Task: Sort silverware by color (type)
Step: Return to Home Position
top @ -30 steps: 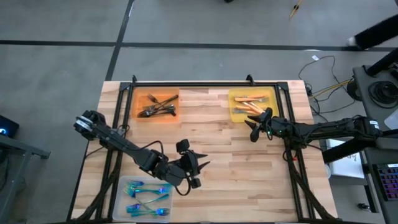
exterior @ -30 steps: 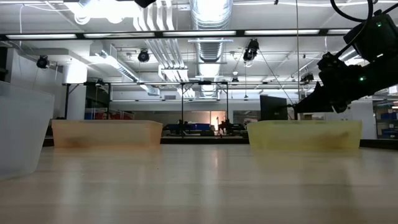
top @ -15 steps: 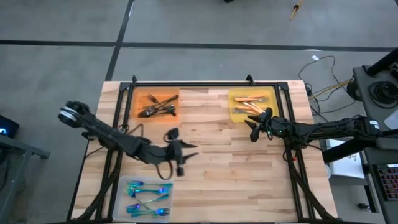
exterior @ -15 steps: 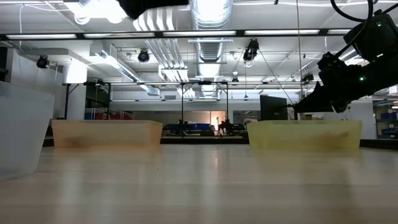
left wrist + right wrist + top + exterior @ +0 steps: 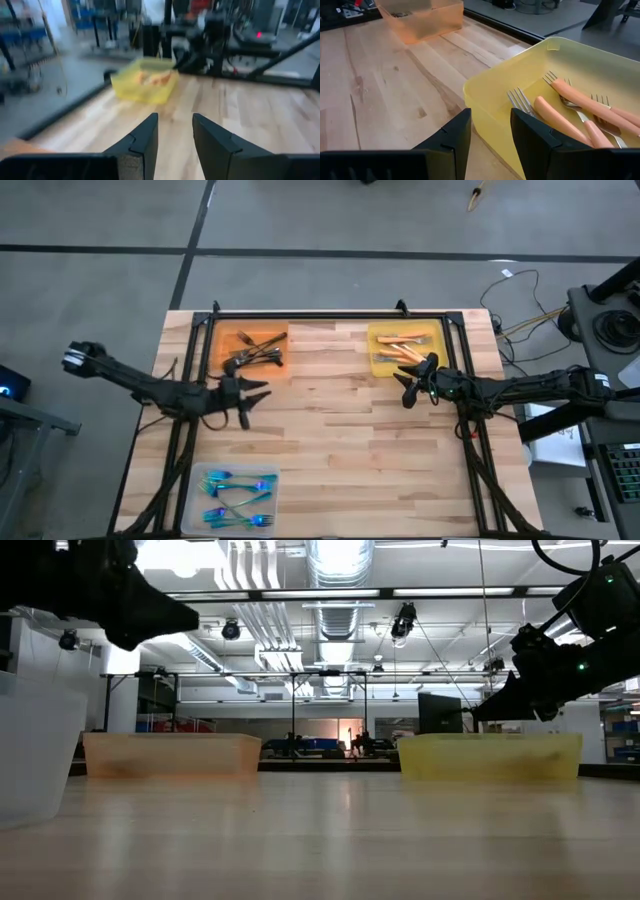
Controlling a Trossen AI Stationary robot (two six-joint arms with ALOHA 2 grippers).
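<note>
The dark grey forks [image 5: 255,353] lie in the orange tray [image 5: 222,350] at the far left. Orange-handled forks [image 5: 403,351] [image 5: 580,107] lie in the yellow tray [image 5: 375,360] [image 5: 485,90] at the far right. Blue-teal forks [image 5: 236,494] lie in the clear tray [image 5: 196,480] at the near left. My left gripper [image 5: 258,394] [image 5: 175,122] is open and empty, hovering just near of the orange tray. My right gripper [image 5: 404,388] [image 5: 490,117] is open and empty, hovering at the near edge of the yellow tray.
A black frame [image 5: 330,314] runs along the table's far edge and down both sides. Bare wooden tabletop [image 5: 350,450] spreads across the middle and the near right. In the low view the orange tray [image 5: 170,755], yellow tray [image 5: 490,755] and clear tray [image 5: 30,755] stand as low walls.
My left gripper has swung from the table's near middle, beside the clear tray, toward the left and far edges, ending just near of the orange tray, and its arm has drawn back to the left.
</note>
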